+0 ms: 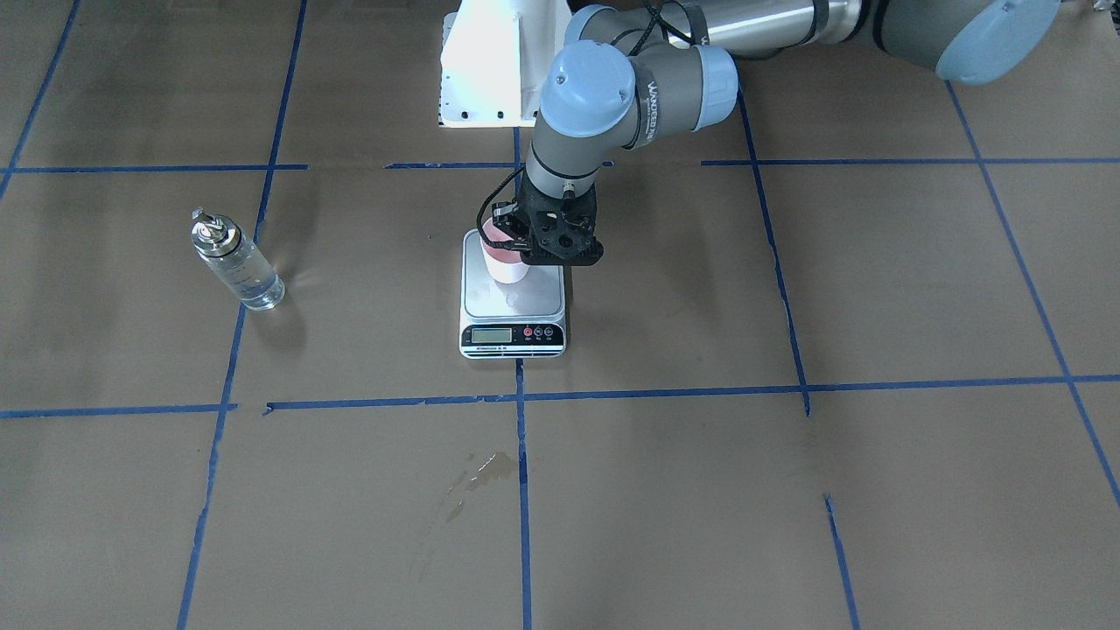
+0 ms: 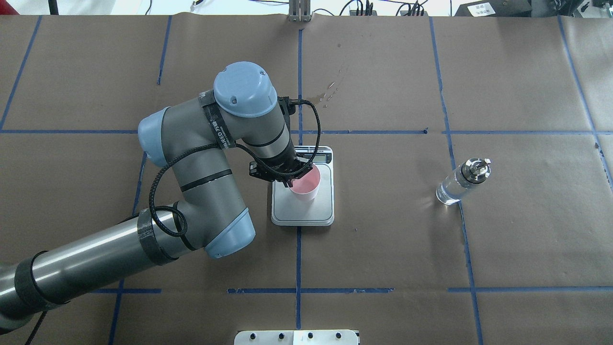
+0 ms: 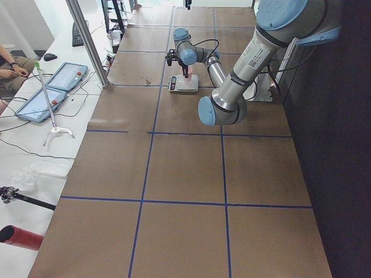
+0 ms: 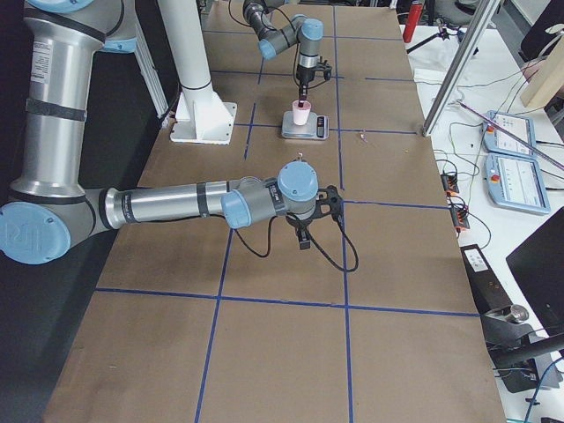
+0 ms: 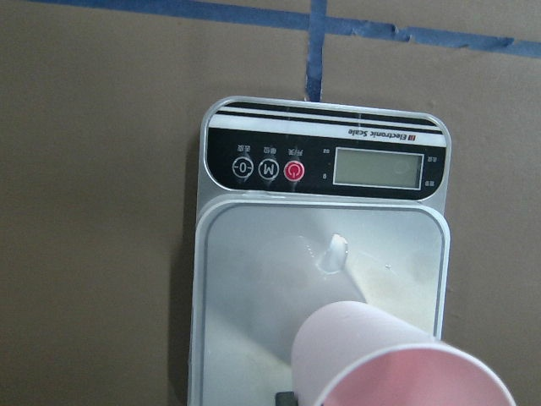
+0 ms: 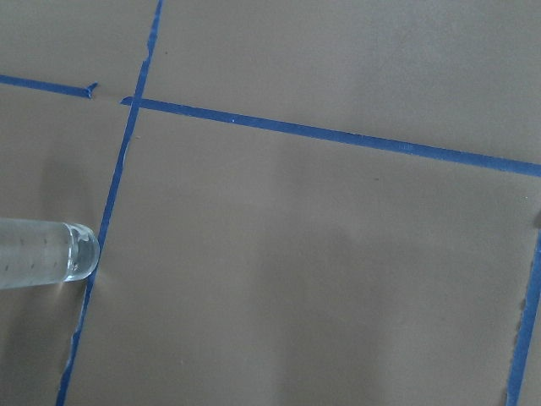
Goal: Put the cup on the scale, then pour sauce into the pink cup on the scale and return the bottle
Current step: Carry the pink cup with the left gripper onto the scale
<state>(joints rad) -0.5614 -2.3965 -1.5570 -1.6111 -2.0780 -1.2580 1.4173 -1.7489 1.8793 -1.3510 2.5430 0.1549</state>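
My left gripper [image 1: 534, 241] is shut on the rim of the cup [image 1: 505, 262], white outside and pink inside. It holds the cup upright over the far part of the scale [image 1: 525, 302]; I cannot tell whether the cup's base touches. The left wrist view shows the cup [image 5: 397, 364] above the grey platform [image 5: 254, 279], display blank. The bottle [image 1: 234, 262] stands alone with clear sauce, well off to the robot's right [image 2: 462, 184]. My right gripper [image 4: 302, 236] shows clearly only in the exterior right view, low over the paper; I cannot tell if it is open. The bottle's base [image 6: 46, 249] shows in the right wrist view.
Brown paper with blue tape lines covers the table. A dried stain [image 1: 481, 468] lies beyond the scale on the operators' side. A droplet [image 5: 336, 251] sits on the platform. The white robot mount [image 1: 490, 61] stands behind the scale. Tablets [image 4: 515, 154] lie on a side bench.
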